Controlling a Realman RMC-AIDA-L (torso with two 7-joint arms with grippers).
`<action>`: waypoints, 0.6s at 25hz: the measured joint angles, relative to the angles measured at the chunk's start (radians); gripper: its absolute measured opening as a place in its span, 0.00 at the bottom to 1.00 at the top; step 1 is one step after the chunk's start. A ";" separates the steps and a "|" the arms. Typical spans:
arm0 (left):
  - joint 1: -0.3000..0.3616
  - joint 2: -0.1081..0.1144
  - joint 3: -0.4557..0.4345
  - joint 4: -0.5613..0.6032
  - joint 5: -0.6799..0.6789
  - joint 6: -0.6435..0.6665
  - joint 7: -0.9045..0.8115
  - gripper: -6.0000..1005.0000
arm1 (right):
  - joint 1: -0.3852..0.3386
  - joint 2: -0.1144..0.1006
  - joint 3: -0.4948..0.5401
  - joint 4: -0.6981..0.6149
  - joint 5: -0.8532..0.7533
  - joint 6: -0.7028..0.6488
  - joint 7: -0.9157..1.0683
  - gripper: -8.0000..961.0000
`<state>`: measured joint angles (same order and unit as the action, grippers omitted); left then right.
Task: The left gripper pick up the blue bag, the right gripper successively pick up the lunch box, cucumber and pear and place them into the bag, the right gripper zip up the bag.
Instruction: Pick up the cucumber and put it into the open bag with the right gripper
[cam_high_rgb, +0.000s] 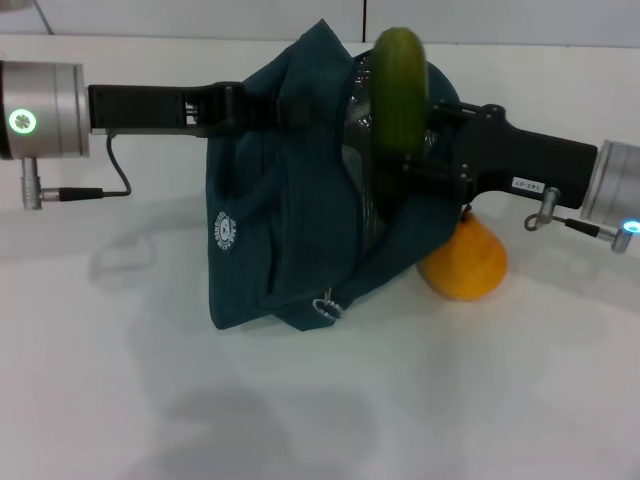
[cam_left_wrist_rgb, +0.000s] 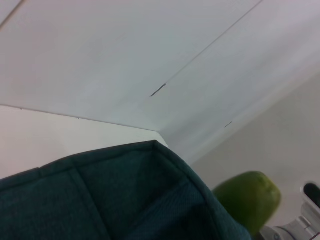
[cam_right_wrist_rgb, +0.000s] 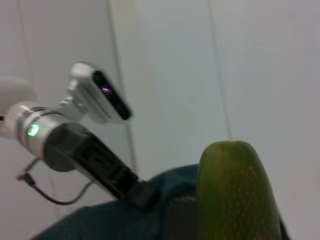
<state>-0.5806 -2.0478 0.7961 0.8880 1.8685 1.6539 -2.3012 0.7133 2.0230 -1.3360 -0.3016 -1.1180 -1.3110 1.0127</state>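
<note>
My left gripper (cam_high_rgb: 262, 106) is shut on the top edge of the blue bag (cam_high_rgb: 280, 230) and holds it up, with its bottom resting on the table. My right gripper (cam_high_rgb: 420, 140) is shut on the green cucumber (cam_high_rgb: 400, 90), which stands upright over the bag's open top, its lower end down in the opening. The orange-yellow pear (cam_high_rgb: 465, 262) lies on the table just right of the bag, under my right arm. The lunch box is hidden. The left wrist view shows the bag's rim (cam_left_wrist_rgb: 125, 200) and the cucumber (cam_left_wrist_rgb: 247, 197). The right wrist view shows the cucumber tip (cam_right_wrist_rgb: 235, 195) and the bag (cam_right_wrist_rgb: 100, 220).
The white table (cam_high_rgb: 300, 400) spreads in front of the bag. A zipper pull (cam_high_rgb: 326, 306) hangs at the bag's lower front. My left arm (cam_right_wrist_rgb: 90, 155) shows beyond the bag in the right wrist view. A white wall stands behind.
</note>
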 joint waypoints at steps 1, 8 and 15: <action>0.002 0.000 0.000 0.000 0.000 0.001 0.000 0.05 | -0.006 0.000 -0.016 -0.021 0.000 0.001 0.019 0.69; 0.004 0.003 -0.003 -0.001 -0.002 0.012 -0.002 0.05 | -0.053 -0.007 -0.067 -0.146 -0.008 0.043 0.098 0.69; 0.006 0.012 -0.005 -0.001 -0.032 0.036 -0.008 0.05 | -0.095 -0.017 -0.058 -0.250 -0.051 0.057 0.168 0.73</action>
<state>-0.5751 -2.0360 0.7909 0.8866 1.8369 1.6904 -2.3095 0.6183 2.0062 -1.3942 -0.5516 -1.1691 -1.2539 1.1808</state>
